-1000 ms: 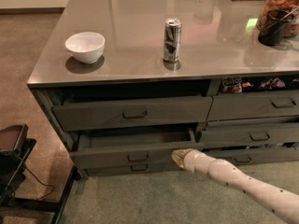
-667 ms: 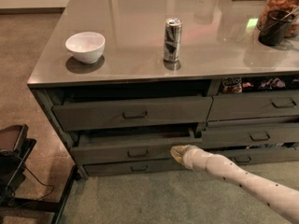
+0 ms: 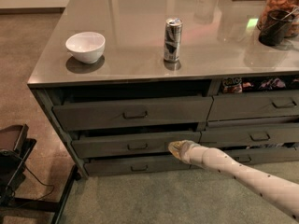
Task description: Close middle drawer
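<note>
Camera view: middle drawer (image 3: 107,146) sits under the top wide drawer (image 3: 93,115), pulled out slightly, with a dark gap above its front. Pincer (image 3: 176,148) is at the front's right end, right of the bail handle (image 3: 137,146); it is closed. Bowl (image 3: 85,46) and can (image 3: 172,39) stand on the tabletop (image 3: 140,13).

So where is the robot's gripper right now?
Low in the camera view, the gripper sits at the front of the middle drawer, just right of its handle, below the can.
</note>
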